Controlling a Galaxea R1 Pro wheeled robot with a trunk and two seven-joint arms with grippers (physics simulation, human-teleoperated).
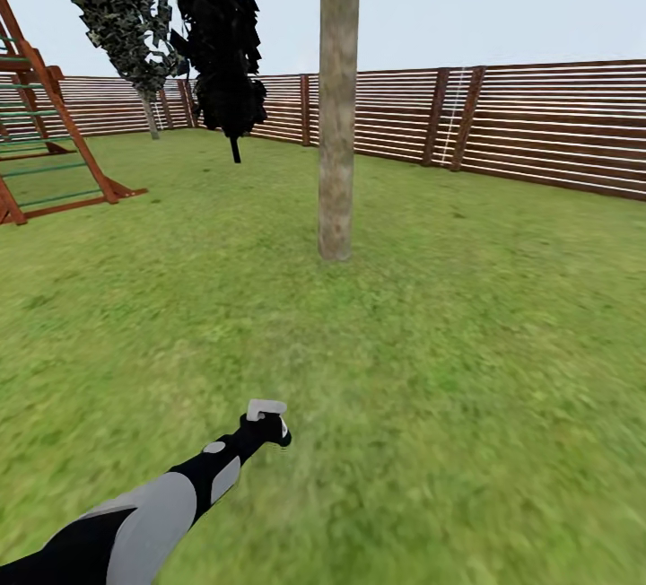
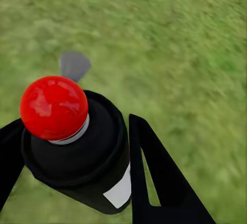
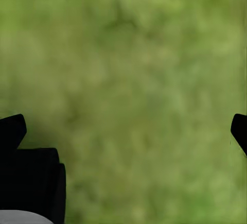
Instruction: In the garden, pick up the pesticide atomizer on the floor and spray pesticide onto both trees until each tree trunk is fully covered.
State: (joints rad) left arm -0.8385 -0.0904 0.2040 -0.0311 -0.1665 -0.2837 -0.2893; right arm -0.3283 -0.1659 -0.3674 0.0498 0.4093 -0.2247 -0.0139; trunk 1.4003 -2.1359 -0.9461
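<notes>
Left claw [image 2: 77, 167] clamps spray bottle [image 2: 87, 157], fingers either side, red cap up, grey nozzle pointing past fingertips. Pickup done; step in hand: carrying bottle toward tree trunk [image 1: 338, 100], well ahead of claw across grass [image 1: 467, 316]. Next: close distance, aim nozzle at bark. Right claw [image 3: 128, 131] wide, holding nothing.

Open grass [image 1: 431, 370] ahead; only the tree trunk [image 1: 339, 100] stands in the way.

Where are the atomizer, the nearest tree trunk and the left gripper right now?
pesticide atomizer [image 2: 77, 157], left wrist view, on its black body.
tree trunk [image 1: 338, 109], head view, mid-column.
left gripper [image 2: 77, 183], left wrist view, between the fingertips, closed around the bottle.
</notes>
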